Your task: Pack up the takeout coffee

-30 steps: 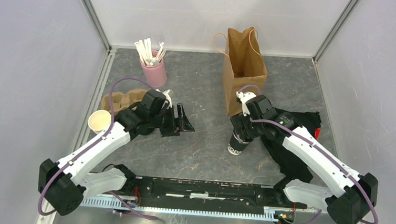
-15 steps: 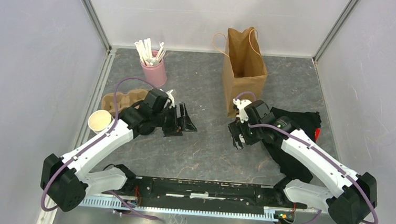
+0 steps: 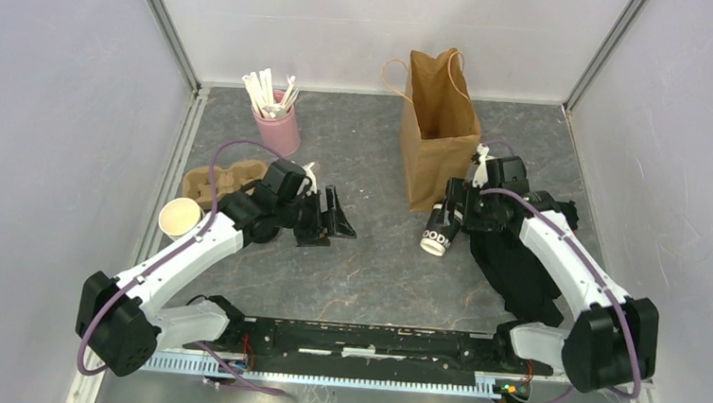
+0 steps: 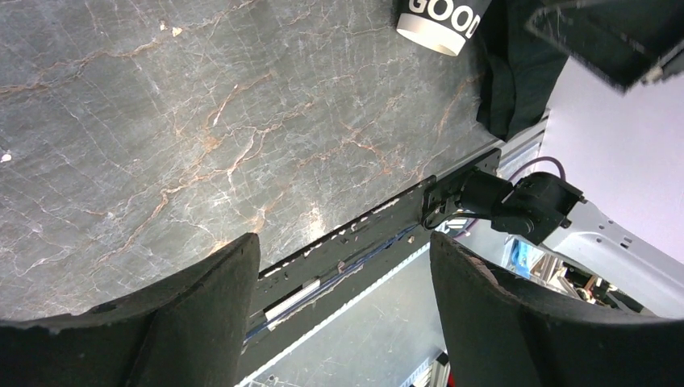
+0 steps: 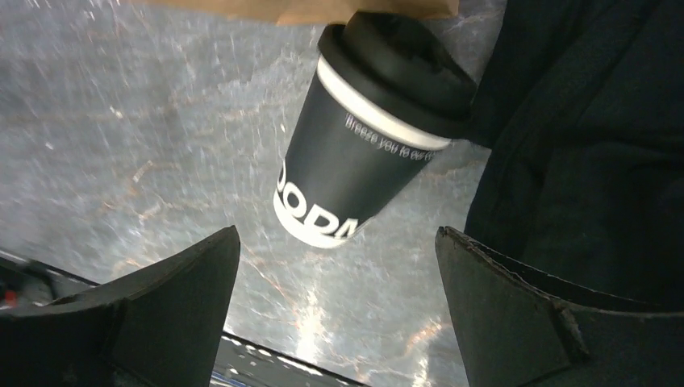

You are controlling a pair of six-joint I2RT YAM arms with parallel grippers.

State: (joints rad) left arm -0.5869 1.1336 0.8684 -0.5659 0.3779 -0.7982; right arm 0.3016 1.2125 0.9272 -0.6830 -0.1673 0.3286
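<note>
Grey marbled tabletop [image 3: 366, 278] fills a booth with pale walls on the left, right and far sides; nearest me a black mounting rail [image 3: 371, 340] runs along the near edge between my two bases; beyond it lies a wide bare stretch of stone.

My left gripper [image 3: 328, 220] hangs left of centre, jaws spread and holding nothing; its wrist view shows only bare table and the rail between the fingers. By the left edge a lidless paper cup with a cream inside [image 3: 179, 218] stands upright beside my left forearm; just behind it a brown moulded cardboard cup carrier [image 3: 214, 180] lies flat.

Right of centre, the dark paper takeout coffee cup [image 3: 438, 234] is tipped well over. Its long axis runs on a diagonal; the white-lettered base points near-left toward the open floor, and the black plastic lid [image 5: 395, 68] points far-right. Whether it rests flat on its side I cannot tell. My right gripper [image 3: 456, 214] sits at the lid end, fingers wide apart; the cup shows in the gap, touching neither.

A crumpled black cloth [image 3: 519, 265] lies just right of the cup, under my right forearm, reaching toward the right wall; a tall brown paper bag with handles [image 3: 439, 122] stands upright and open-mouthed just behind the cup, its bottom edge near the lid; a pink cup of white sticks [image 3: 277, 130] stands far left, well apart from the bag, with bare stone between them.
</note>
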